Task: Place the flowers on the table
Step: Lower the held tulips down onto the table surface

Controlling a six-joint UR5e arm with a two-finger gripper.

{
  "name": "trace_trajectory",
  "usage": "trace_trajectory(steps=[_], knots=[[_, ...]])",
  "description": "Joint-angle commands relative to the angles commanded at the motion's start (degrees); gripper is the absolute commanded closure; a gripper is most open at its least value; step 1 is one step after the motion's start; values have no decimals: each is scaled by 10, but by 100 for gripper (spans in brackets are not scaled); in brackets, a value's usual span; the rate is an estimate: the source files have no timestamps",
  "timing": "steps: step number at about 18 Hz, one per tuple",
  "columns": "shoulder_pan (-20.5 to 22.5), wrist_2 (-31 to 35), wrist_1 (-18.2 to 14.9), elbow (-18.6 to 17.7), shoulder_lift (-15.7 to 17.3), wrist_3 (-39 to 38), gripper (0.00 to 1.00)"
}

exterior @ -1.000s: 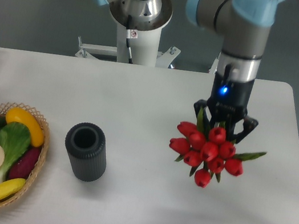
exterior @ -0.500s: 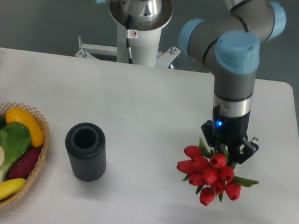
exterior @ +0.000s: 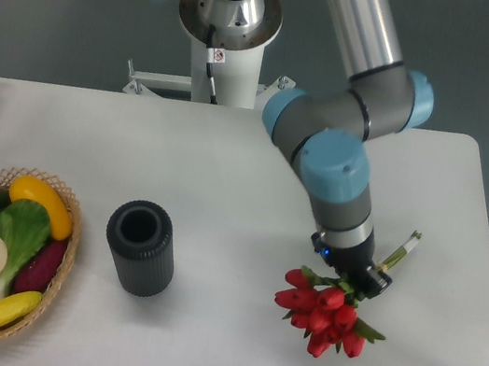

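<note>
One tulip bunch (exterior: pixel 323 314), one vase (exterior: pixel 140 247), one fruit basket (exterior: pixel 44 285).

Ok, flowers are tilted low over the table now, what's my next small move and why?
Probably lower a touch more, then open the gripper. It is closed on the flowers, which lie nearly flat, blooms toward the front edge of the table and stem ends up to the right, with bare tabletop beneath; contact isn't clear.

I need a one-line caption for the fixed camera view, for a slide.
UR5e gripper holds red tulips tilted low over the white table, right of a dark ribbed vase.
</note>
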Motion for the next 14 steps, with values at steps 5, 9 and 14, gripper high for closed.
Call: trace_trajectory(steps=[5, 9, 14], knots=[[-11, -3, 2, 6, -26, -17, 62], [-16, -4, 4, 6, -35, -22, 44], [-16, -53, 6, 25, -40, -70, 0]])
